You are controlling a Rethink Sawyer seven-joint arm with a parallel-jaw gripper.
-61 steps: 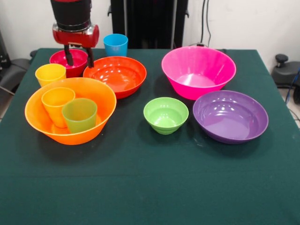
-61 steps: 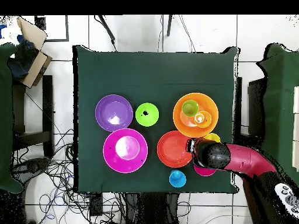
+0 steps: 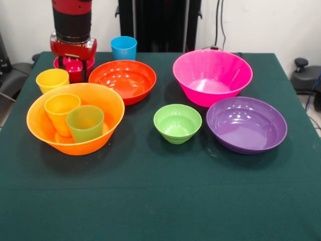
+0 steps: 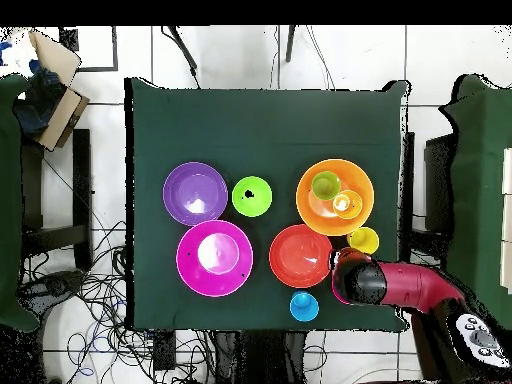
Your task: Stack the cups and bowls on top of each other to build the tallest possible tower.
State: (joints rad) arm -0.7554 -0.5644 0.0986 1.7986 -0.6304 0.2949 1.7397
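Front view: gripper [image 3: 73,64] has shifted toward the table's far left corner since a moment ago and is now sitting square over the small crimson bowl [image 3: 75,67], lower than before. Jaws are standing fully open, straddling part of the bowl; they are not pinching the rim. Likely lining up a pick of this bowl for the tower. Large orange bowl [image 3: 75,118], near the left edge, is carrying the orange cup [image 3: 61,112] and green cup [image 3: 85,122].

Overhead view: arm's wrist is now covering the crimson bowl entirely; yellow cup [image 4: 363,240] is showing clear beside it. There is no tower yet.
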